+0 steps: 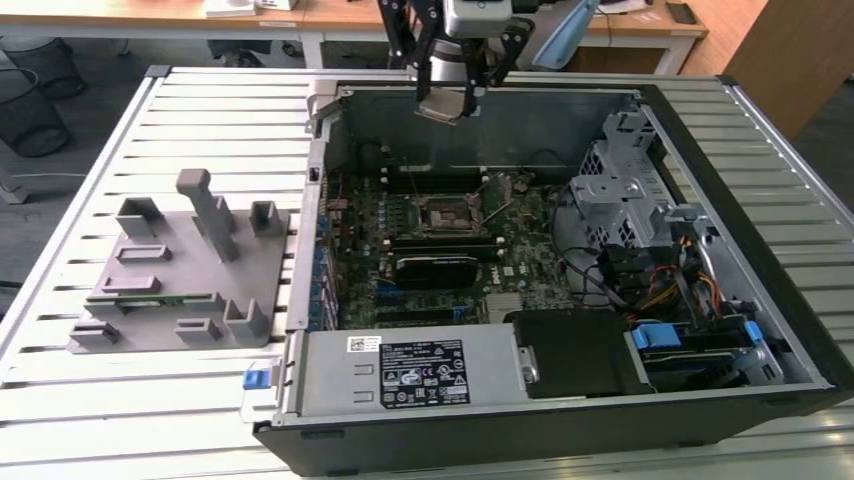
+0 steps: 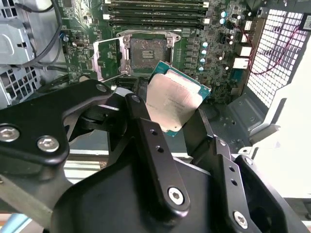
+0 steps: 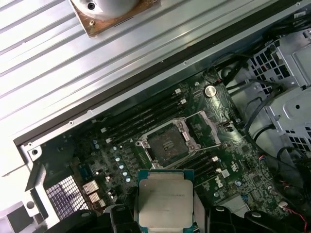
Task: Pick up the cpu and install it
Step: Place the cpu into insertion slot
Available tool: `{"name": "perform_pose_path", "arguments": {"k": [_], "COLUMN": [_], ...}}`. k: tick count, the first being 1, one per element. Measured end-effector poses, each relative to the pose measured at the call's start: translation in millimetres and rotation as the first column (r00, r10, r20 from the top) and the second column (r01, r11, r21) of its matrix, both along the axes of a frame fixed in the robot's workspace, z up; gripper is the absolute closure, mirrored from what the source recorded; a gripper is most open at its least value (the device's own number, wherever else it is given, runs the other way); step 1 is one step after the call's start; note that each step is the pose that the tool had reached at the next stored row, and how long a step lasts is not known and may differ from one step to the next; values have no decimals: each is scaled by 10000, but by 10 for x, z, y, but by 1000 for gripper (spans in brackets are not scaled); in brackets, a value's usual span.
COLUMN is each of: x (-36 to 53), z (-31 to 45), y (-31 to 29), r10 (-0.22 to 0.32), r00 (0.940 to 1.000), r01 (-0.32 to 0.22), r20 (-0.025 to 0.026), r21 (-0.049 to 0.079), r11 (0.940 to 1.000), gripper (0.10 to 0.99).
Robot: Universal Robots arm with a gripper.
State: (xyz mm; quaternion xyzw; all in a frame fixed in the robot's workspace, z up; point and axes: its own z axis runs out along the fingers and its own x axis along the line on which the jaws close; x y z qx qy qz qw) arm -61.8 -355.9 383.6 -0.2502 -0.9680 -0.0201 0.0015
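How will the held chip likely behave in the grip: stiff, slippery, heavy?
The chip looks like a flat rigid plate, so it probably won't flex. Its smooth metal top may slip; it sits tilted in the claw. Thin and small, likely light.

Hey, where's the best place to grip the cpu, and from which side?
The cpu is a thin flat square, so probably pinch two opposite edges, coming from its metal-top side; the hand grips it that way now.
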Motion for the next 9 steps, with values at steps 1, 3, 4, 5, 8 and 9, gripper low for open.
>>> {"name": "perform_pose_path", "arguments": {"k": [1, 3, 4, 5, 8, 9], "x": [1, 2, 3, 3, 5, 6], "z": [0, 0, -1, -1, -1, -1], "y": [0, 0, 0, 0, 0, 0], "r10": [-84, -251, -330, -409, -642, -716], "r00": [10000, 9997, 9995, 9992, 9979, 9974], "r01": [84, 251, 330, 409, 642, 716], "r20": [0, 0, 0, 0, 0, 0], "r21": [0, -1, 0, -1, -1, -1], "r11": [10000, 9997, 9995, 9992, 9979, 9974], "gripper": [545, 545, 545, 545, 545, 545]}}
